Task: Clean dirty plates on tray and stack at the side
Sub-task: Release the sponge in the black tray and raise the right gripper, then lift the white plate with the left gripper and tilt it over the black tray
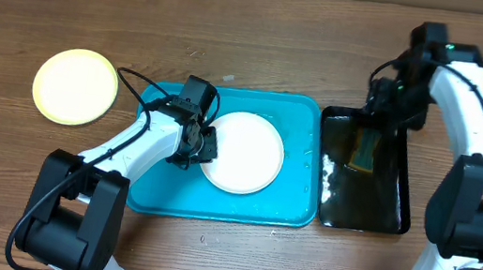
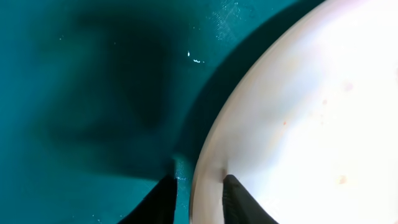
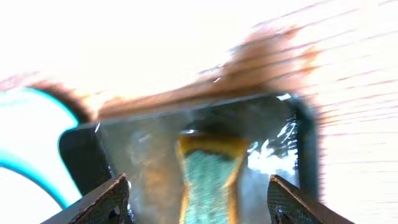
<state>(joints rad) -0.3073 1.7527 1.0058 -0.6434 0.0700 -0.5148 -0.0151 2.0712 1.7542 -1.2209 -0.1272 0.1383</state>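
Observation:
A white plate (image 1: 241,152) lies on the turquoise tray (image 1: 158,190). In the left wrist view the plate (image 2: 311,112) shows faint orange specks above the tray floor (image 2: 93,93). My left gripper (image 1: 195,143) is at the plate's left rim. Its two fingers (image 2: 199,196) are close together, one on each side of the rim, closing on it. A pale yellow-green plate (image 1: 76,85) sits on the table at the far left. No third plate shows. My right gripper (image 1: 387,113) is open above the black tray, its fingers (image 3: 199,179) wide either side of a sponge below.
A narrow black tray (image 1: 397,209) holding water stands right of the turquoise tray. A green and yellow sponge (image 1: 364,152) lies in it, and also shows in the right wrist view (image 3: 208,180). The black tray's rim (image 3: 81,155) shows there too. Bare wooden table lies all around.

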